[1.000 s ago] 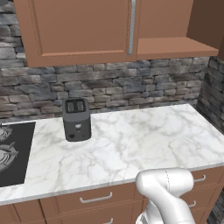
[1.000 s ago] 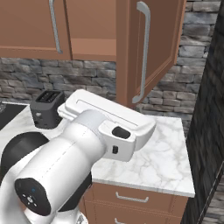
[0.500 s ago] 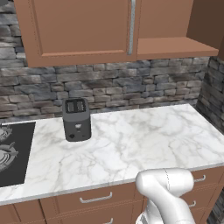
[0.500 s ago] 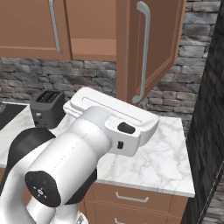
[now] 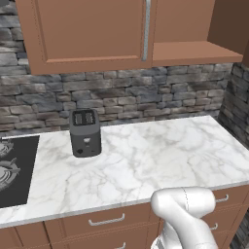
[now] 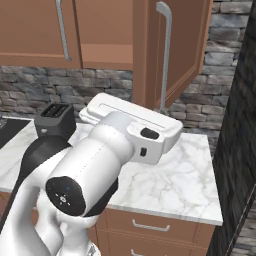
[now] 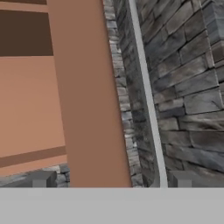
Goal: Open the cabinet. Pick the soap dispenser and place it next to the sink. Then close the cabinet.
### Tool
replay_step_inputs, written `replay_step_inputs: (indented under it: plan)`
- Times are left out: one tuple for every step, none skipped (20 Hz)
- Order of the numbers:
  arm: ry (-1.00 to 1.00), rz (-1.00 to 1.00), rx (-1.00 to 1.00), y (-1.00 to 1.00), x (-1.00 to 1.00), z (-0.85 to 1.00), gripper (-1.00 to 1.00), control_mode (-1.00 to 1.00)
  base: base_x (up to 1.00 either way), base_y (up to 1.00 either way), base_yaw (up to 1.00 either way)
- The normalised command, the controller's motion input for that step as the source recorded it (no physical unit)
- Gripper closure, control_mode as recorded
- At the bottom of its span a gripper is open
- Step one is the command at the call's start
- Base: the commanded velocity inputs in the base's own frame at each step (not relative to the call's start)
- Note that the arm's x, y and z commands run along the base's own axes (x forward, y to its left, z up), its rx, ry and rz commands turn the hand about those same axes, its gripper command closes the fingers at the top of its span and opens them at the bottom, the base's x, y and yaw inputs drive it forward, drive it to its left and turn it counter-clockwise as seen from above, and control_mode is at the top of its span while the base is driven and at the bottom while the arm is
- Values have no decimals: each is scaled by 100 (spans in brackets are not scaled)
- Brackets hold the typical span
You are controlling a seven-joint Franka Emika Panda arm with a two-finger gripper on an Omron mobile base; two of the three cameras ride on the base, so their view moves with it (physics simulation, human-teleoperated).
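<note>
The cabinet [image 5: 87, 34] hangs above the counter. Its left door is closed, with a silver bar handle [image 5: 147, 29]. The right door [image 6: 175, 50] stands swung open, its long handle [image 6: 165, 55] facing outward. In the hand view my gripper [image 7: 111, 181] is open, with fingertips [image 7: 41, 179] wide apart. Beyond them rise the open door's edge [image 7: 92, 96] and its handle [image 7: 146, 96], not touched. To the left lies the cabinet's brown inside [image 7: 26, 100]. The soap dispenser and the sink are out of view.
A dark toaster [image 5: 85, 132] stands on the marble counter [image 5: 160, 155] at the left. A black stove top [image 5: 12, 175] lies at the far left. Drawers [image 5: 107, 221] run below the counter. A dark stone wall [image 6: 240, 125] bounds the right end.
My arm has shifted slightly toward the open right door, with the elbow moving right. The gripper stays open and the cabinet doors have not moved.
</note>
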Motion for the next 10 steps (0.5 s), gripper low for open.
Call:
replay_step_inputs:
  plan:
    - [0, 3, 0, 0, 26, 0, -100, -100, 0, 0, 0]
    - [0, 2, 0, 0, 25, 0, -100, -100, 0, 0, 0]
    - [0, 0, 0, 0, 25, 0, -100, -100, 0, 0, 0]
    - [0, 0, 0, 0, 24, 0, -100, -100, 0, 0, 0]
    - [0, 0, 0, 0, 25, 0, -100, -100, 0, 0, 0]
    - [0, 0, 0, 0, 25, 0, -100, -100, 0, 0, 0]
    - [3, 1, 0, 0, 26, 0, -100, -100, 0, 0, 0]
    - [2, 3, 0, 0, 21, 0, -100, -100, 0, 0, 0]
    - [3, 6, 0, 0, 5, 0, -100, -100, 0, 0, 0]
    - [3, 11, 0, 15, 0, 0, -100, -100, 0, 0, 0]
